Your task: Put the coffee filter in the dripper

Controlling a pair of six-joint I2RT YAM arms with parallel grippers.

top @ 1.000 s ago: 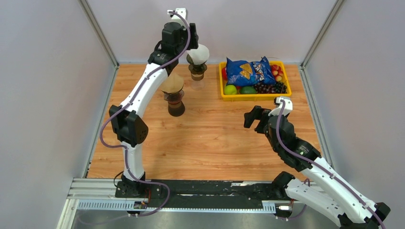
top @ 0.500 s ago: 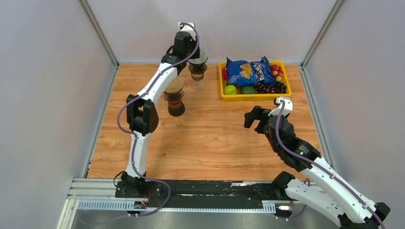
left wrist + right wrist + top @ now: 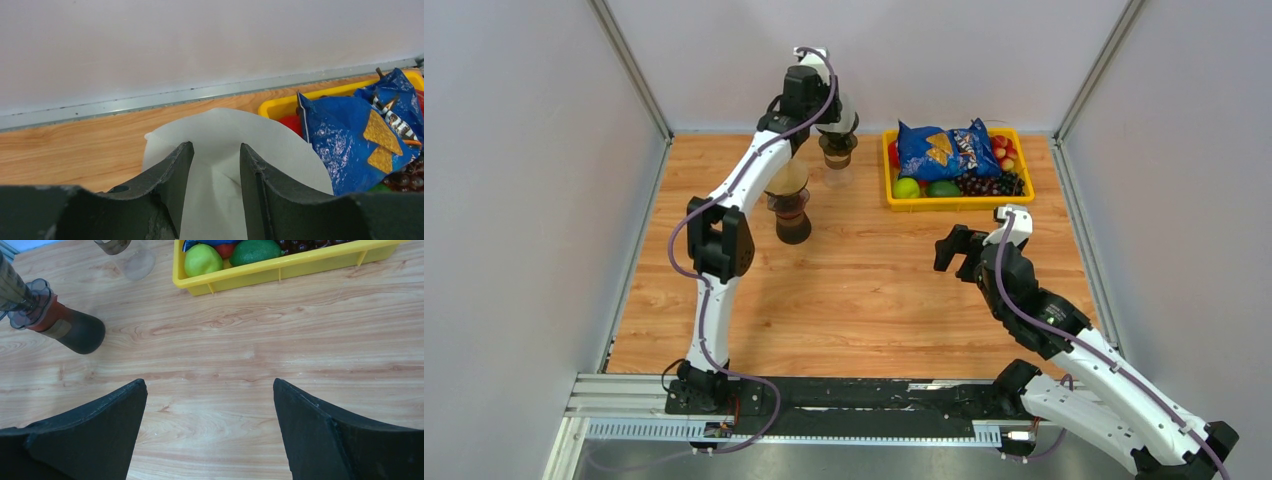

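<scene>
The left gripper (image 3: 216, 150) is seen with its jaws about half apart, one finger on each side of a raised fold of the white coffee filter (image 3: 280, 155). Paper is visible in the gap, but whether it is really pressed by the pads cannot be told, because the contact is hidden behind the fingers.

In the top view the filter is found at the far edge of the table (image 3: 874, 300), under this gripper, with its cone pointing down into the brown dripper (image 3: 837, 143), which is carried on a clear glass stand (image 3: 137, 262). It is judged that the filter is taken by its upper part so that the point can be guided into the funnel and the paper is not crushed. How deep it is seated cannot be decided, since the mouth of the dripper is covered by the wrist.

A little nearer, a second dripper (image 3: 786, 183) with a brownish filter is placed on a dark carafe (image 3: 75, 332); the left arm passes above it.

To the right, a yellow tray (image 3: 944, 205) with a blue chip bag (image 3: 944, 148) and fruit is set near the glass stand but apart from it.

The right gripper (image 3: 210, 385) is opened wide and nothing is held in it. It is positioned over bare wood, well apart from both drippers, probably so that the left arm is not hindered.
</scene>
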